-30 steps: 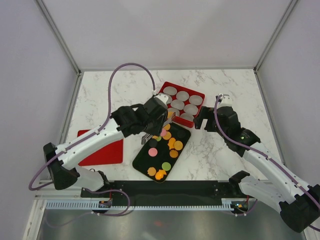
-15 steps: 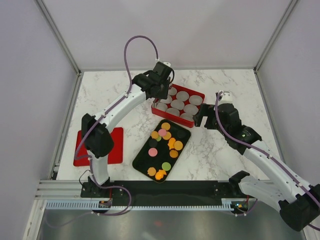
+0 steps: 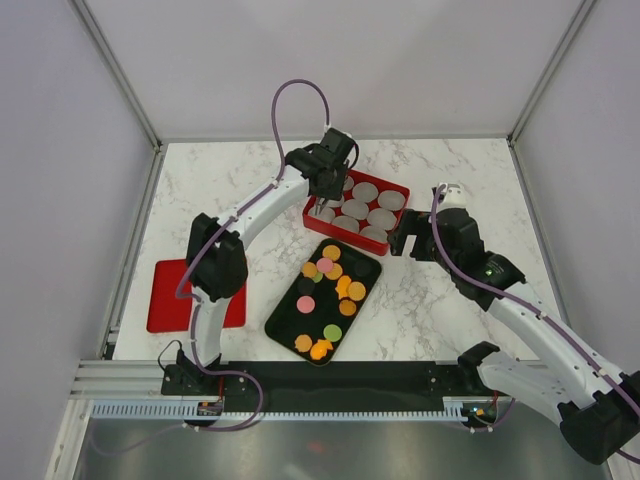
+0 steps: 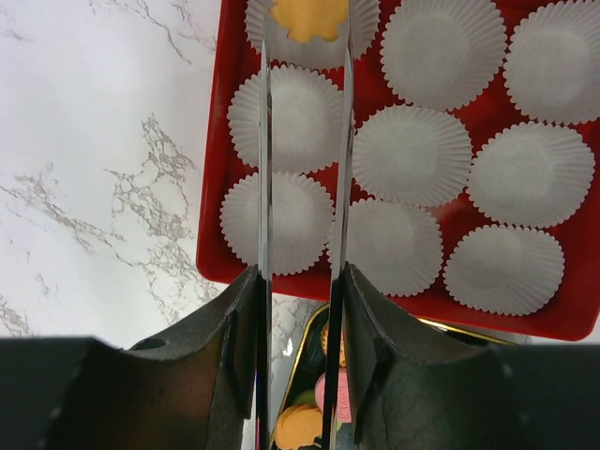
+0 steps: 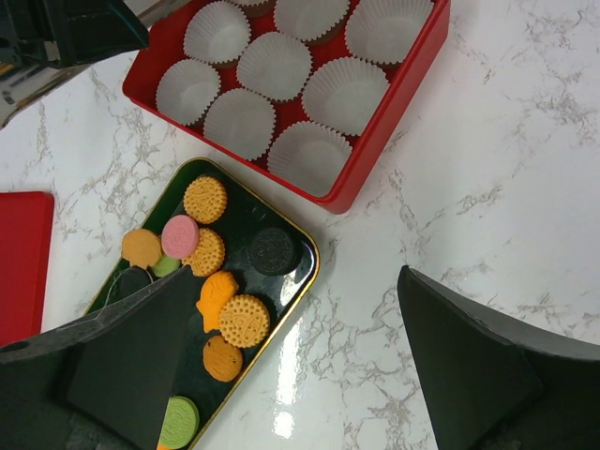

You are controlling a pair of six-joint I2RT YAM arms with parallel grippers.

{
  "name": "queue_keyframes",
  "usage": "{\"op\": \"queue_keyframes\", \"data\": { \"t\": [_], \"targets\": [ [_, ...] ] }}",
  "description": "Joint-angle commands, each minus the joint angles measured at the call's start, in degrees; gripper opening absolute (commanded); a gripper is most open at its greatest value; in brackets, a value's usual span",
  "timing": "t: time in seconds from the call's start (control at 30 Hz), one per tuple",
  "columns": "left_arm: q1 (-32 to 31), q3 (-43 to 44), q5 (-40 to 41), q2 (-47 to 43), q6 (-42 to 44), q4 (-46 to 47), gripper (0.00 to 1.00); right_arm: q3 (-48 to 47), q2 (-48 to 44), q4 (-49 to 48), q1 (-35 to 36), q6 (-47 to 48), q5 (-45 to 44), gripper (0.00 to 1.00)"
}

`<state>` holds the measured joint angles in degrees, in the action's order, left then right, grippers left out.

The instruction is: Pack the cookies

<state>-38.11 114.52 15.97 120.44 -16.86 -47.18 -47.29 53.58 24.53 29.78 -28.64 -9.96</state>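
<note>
Several cookies (image 3: pixel 340 285), mostly orange with some pink, green and dark, lie on a black gold-rimmed tray (image 3: pixel 285 322); they also show in the right wrist view (image 5: pixel 244 319). A red box (image 3: pixel 397 186) behind the tray holds white paper cups (image 4: pixel 412 155). My left gripper (image 3: pixel 320 205) is above the box's left side. In the left wrist view its thin fingers (image 4: pixel 307 28) close on the two sides of an orange flower-shaped cookie (image 4: pixel 309 17) held above a cup. My right gripper (image 3: pixel 402 235) is wide open and empty, hovering over marble beside the tray's right edge (image 5: pixel 295 281).
A flat red lid (image 3: pixel 200 295) lies at the left of the marble table; its corner shows in the right wrist view (image 5: pixel 23 253). The cups (image 5: pixel 272 66) in the red box (image 5: pixel 394 112) look empty. White walls enclose the table.
My left arm has swung from above the black tray up to the red box and settled over its left cups. The right arm has stayed still.
</note>
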Motion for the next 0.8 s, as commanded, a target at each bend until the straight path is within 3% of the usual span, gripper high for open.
{"op": "queue_keyframes", "data": {
  "t": [0.0,0.77],
  "targets": [
    [0.05,1.68,0.29,0.93,2.01,2.35,0.39,-1.14,-1.29,-0.1,-0.07,0.17,-0.59,0.98],
    [-0.12,1.85,-1.11,1.02,3.5,3.23,0.55,-0.88,-0.85,-0.01,-0.07,-0.36,0.02,0.98]
  ]
}}
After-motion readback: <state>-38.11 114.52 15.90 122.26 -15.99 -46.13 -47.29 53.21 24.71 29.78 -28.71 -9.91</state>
